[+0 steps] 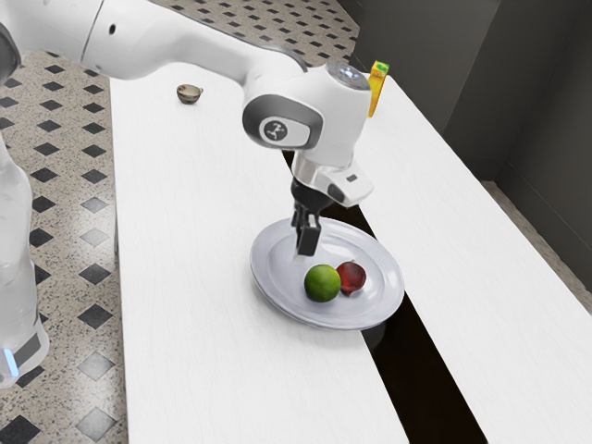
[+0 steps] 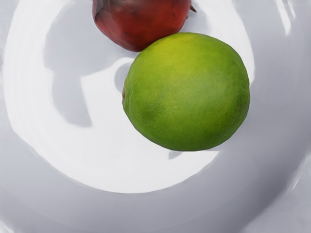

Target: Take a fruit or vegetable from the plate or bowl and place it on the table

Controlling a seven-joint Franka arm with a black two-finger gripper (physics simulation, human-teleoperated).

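My gripper hangs over the plate's far left part in the exterior view, above and apart from the fruit. A pale plate lies on the table, holding a green lime and a dark red fruit side by side near its middle. In the wrist view the lime overlaps the edge of the red fruit, both on the plate. Whether the fingers are apart or together cannot be made out.
A small bowl stands toward the table's far left in the exterior view. A yellow bottle with a green top is behind the arm at the far edge. A dark strip runs along the white table, partly under the plate.
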